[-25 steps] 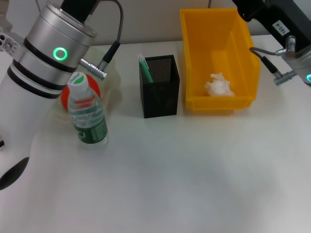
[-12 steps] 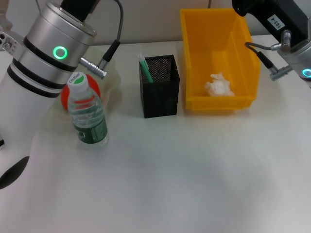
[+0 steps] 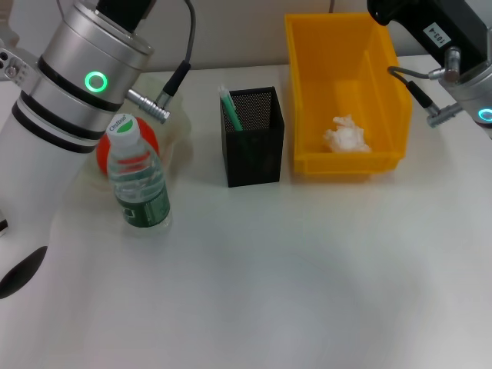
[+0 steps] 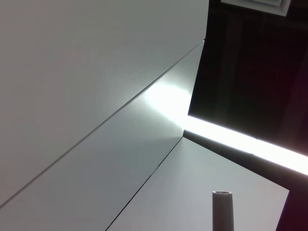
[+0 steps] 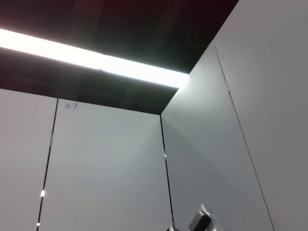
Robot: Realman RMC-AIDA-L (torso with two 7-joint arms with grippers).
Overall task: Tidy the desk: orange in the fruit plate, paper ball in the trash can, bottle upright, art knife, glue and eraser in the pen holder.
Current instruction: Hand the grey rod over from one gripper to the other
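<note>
The white counter (image 3: 307,277) is carrying everything. The left arm (image 3: 69,100) is looming over its left side, the right arm (image 3: 446,46) is hanging at the far right corner; neither claw is showing, so I cannot tell whether they are open or closed, and both wrist views are pointing up at wall panels and a ceiling light. The yellow bin (image 3: 346,92) is sitting far right of centre, with the paper ball (image 3: 346,135) lying inside it. The black mesh pen holder (image 3: 252,137) is standing just beside the bin, a green item (image 3: 230,108) sticking out of it. The bottle (image 3: 138,177) is standing upright at the left, in front of the orange (image 3: 146,142), which is resting on the pale fruit plate (image 3: 178,127).
</note>
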